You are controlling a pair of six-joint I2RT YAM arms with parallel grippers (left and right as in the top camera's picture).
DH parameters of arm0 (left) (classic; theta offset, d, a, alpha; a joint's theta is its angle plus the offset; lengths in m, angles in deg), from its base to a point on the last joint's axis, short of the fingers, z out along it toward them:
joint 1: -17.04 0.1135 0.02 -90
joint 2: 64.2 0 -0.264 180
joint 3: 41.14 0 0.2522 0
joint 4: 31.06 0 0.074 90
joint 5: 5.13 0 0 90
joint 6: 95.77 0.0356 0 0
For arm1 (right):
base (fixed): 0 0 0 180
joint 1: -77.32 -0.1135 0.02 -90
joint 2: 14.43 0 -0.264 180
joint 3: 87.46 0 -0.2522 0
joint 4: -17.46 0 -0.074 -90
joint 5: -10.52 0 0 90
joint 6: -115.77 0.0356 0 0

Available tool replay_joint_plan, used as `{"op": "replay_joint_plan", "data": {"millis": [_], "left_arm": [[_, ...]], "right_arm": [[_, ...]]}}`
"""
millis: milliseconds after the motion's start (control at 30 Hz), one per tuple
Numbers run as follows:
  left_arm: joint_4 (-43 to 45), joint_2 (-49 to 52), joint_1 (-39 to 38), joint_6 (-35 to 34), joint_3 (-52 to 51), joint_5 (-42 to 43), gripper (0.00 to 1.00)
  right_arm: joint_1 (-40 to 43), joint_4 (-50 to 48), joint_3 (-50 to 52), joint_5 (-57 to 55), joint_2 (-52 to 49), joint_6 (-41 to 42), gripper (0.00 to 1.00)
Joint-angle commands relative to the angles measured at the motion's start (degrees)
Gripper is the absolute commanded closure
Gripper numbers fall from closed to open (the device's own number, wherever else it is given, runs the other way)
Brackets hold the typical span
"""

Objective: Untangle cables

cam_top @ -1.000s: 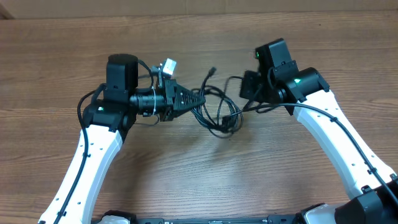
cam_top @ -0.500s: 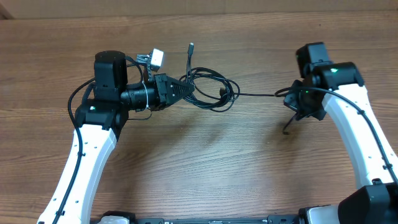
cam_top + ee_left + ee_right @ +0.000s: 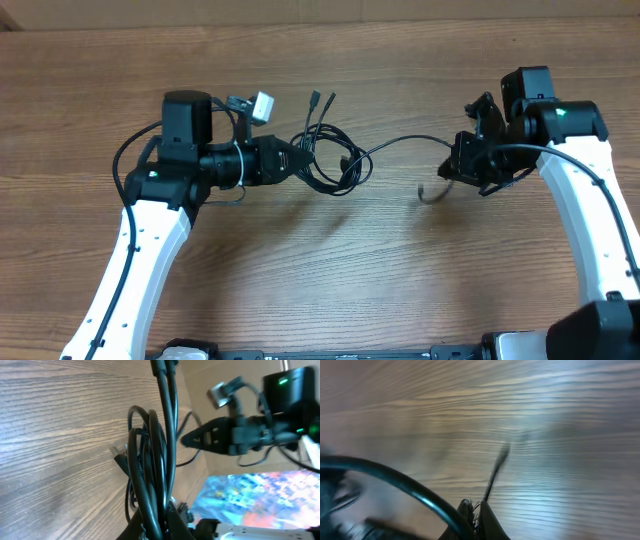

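Note:
The cables (image 3: pixel 335 165) are a tangle of thin black loops held well above the wooden table. Two plug ends (image 3: pixel 322 99) stick up toward the far side. My left gripper (image 3: pixel 297 160) is shut on the left side of the tangle. In the left wrist view several cords (image 3: pixel 155 460) run up from between the shut left gripper (image 3: pixel 160 526). One strand (image 3: pixel 405 141) arcs right from the tangle to my right gripper (image 3: pixel 452 172), which is shut on it. Its free end (image 3: pixel 430 195) curls below. In the blurred right wrist view the cord (image 3: pixel 395 479) leaves the shut right gripper (image 3: pixel 476 516).
The wooden table (image 3: pixel 320 280) fills the view, ending at a tan strip (image 3: pixel 320 10) along the far edge. Thicker black wires (image 3: pixel 128 165) loop beside the left arm. My right arm (image 3: pixel 240 435) shows in the left wrist view beyond the tangle.
My right gripper has travelled from beside the tangle out to the right, drawing one strand out with it; the strand was taut and now sags. The tangle has tightened near the left gripper.

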Motion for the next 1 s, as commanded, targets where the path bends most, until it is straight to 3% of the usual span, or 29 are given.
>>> {"op": "replay_joint_plan", "data": {"millis": [0,133,500,767,833,867,900,967], "left_arm": [[0.0,-0.8,-0.7,3.8,0.5,-1.0,0.96],[0.0,-0.7,-0.7,3.4,0.5,-1.7,0.96],[0.0,-0.7,-0.7,-5.1,0.5,-1.6,0.96],[0.4,-0.7,-0.7,-13.2,0.5,0.4,0.96],[0.4,-0.7,-0.7,-14.8,0.5,1.6,0.96],[0.3,-0.7,-0.7,-16.3,0.5,1.9,0.96],[0.2,-0.7,-0.7,-17.8,0.5,2.4,0.96],[0.2,-0.7,-0.7,-19.7,0.5,2.9,0.96]], "right_arm": [[-1.4,-0.4,-5.1,11.2,6.0,-2.4,0.96],[-3.0,-1.0,-8.1,14.9,9.2,-1.7,0.96],[-4.1,-11.0,-9.3,24.6,13.2,14.6,0.96],[-11.2,-10.7,-9.3,14.2,11.8,16.6,0.96],[-13.0,-10.7,-9.3,10.8,11.0,16.6,0.71],[-13.5,-10.7,-9.3,8.8,10.6,16.8,0.49],[-13.5,-10.6,-9.3,6.3,10.2,18.0,0.34],[-13.3,-10.4,-9.3,2.6,9.7,19.2,0.23]]}}
